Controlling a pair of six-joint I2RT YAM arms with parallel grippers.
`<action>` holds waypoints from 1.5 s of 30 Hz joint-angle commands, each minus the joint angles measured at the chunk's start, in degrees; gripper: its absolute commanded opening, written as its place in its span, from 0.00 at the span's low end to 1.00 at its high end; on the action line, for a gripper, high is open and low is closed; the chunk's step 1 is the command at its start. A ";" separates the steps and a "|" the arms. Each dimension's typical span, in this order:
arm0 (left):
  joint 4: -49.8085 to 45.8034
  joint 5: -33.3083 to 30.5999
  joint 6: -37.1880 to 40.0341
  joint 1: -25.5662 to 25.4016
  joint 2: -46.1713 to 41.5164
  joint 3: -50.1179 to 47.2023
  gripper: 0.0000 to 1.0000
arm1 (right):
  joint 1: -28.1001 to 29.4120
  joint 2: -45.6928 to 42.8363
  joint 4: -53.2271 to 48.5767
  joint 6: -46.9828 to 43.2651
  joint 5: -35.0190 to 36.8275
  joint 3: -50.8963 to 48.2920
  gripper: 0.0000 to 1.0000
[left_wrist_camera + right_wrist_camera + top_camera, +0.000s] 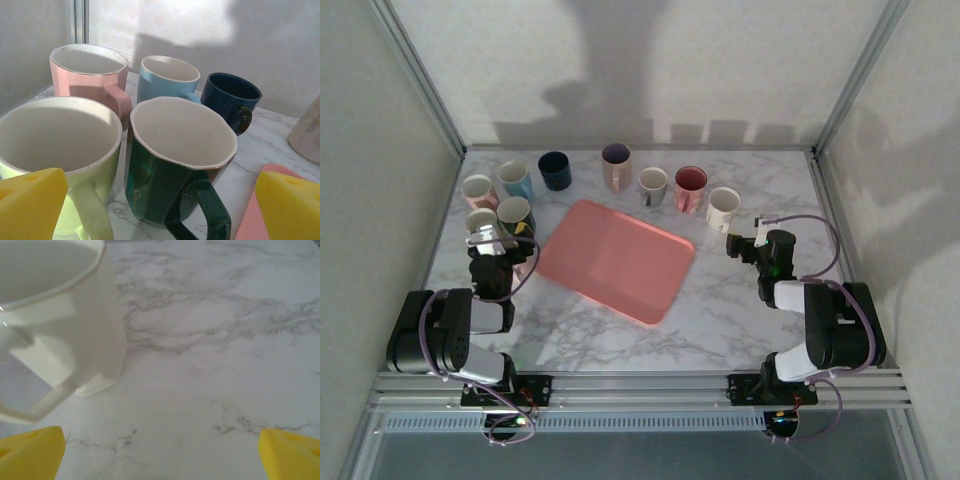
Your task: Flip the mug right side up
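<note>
Every mug on the far part of the marble counter (pixel 720 320) stands mouth up, so the turning looks done. The likeliest task mug, the white ceramic mug (pixel 65 315), sits upright just beyond the right hand (pixel 161 452), whose fingers are spread and empty. The left hand (pixel 160 205) is also spread, facing a dark green glazed mug (pixel 180 150). I cannot be sure which mug is meant, and the white one's left side is cut off.
</note>
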 commanded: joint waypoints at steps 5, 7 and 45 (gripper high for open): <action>1.96 -1.46 1.50 -1.05 3.59 1.83 0.96 | 0.36 2.71 6.01 -0.36 1.64 0.11 0.99; 1.52 -1.55 1.61 -1.08 3.59 2.06 0.97 | 0.38 2.70 5.88 -0.36 1.57 0.16 0.99; 0.06 -5.65 2.69 -3.10 3.88 3.05 0.99 | 0.09 2.75 5.01 -0.09 1.36 0.61 0.99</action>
